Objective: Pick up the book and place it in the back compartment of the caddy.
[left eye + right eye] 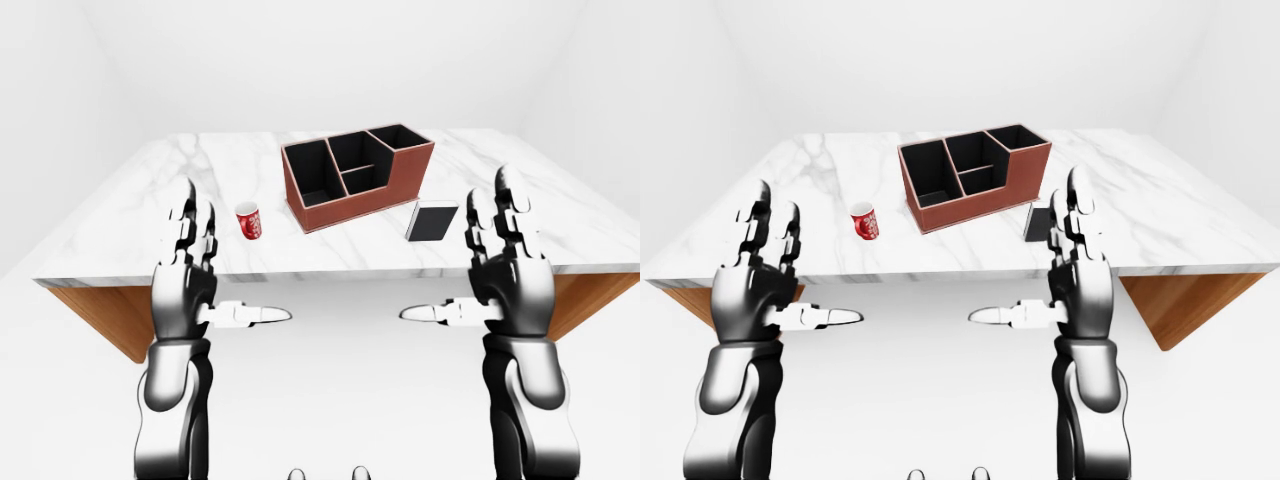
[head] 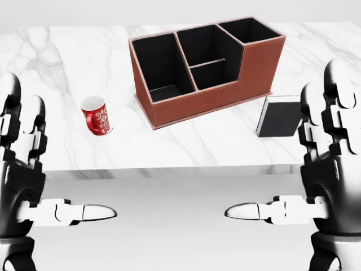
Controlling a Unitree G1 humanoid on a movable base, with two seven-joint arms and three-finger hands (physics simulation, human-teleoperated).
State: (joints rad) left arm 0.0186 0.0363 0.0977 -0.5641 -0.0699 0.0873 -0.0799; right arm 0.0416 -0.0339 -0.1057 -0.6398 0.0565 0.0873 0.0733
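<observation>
Your left hand [image 1: 190, 275] and right hand [image 1: 508, 270] are both raised below the near edge of the desk [image 1: 130, 210], fingers spread and pointing up, thumbs pointing inward toward each other. Neither holds anything. On the marble top: caddy [image 1: 358, 175] in the middle, red mug [image 1: 248, 220] upright to its left and apart from it, black book [image 1: 431, 221] standing upright just right of the caddy's lower right corner. Your right hand's fingertips sit right of the book, not touching.
</observation>
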